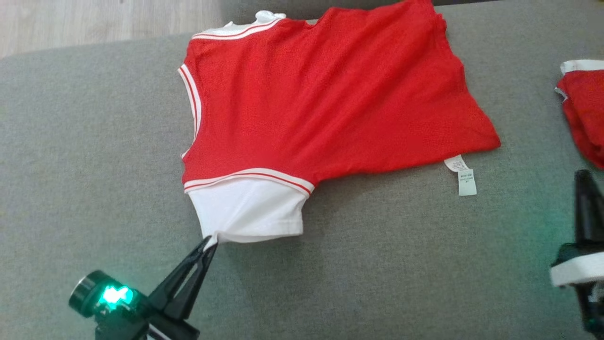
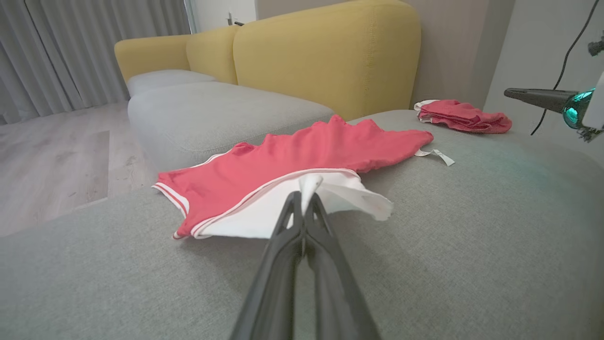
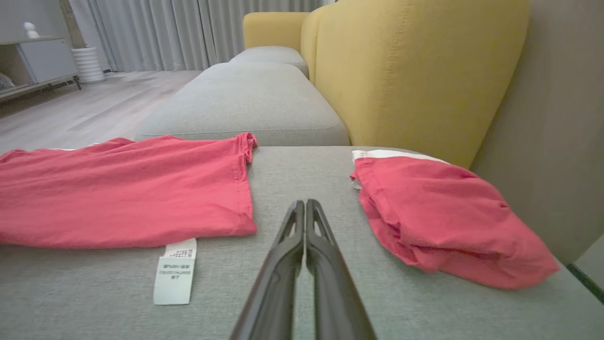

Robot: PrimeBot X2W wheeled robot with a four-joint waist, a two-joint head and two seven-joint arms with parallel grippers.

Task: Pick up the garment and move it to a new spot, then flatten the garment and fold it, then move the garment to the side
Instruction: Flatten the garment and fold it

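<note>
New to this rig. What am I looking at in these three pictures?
A two-armed robot, filmed by three cameras: one on its head looking down, and one on each wrist looking out along that arm. On the grey fabric sofa cushion lies a spread-out red shirt with white trim, its white care label sticking out. A folded red garment sits at the robot's right. The left end effector is shut on a corner of the shirt's white sleeve; the right end effector is shut, holding nothing.

Lying spread on the cushion (image 1: 71,165): garment (image 1: 306,94); sitting well to its right, folded bundle (image 1: 585,113); trailing between, label (image 1: 466,182).
</note>
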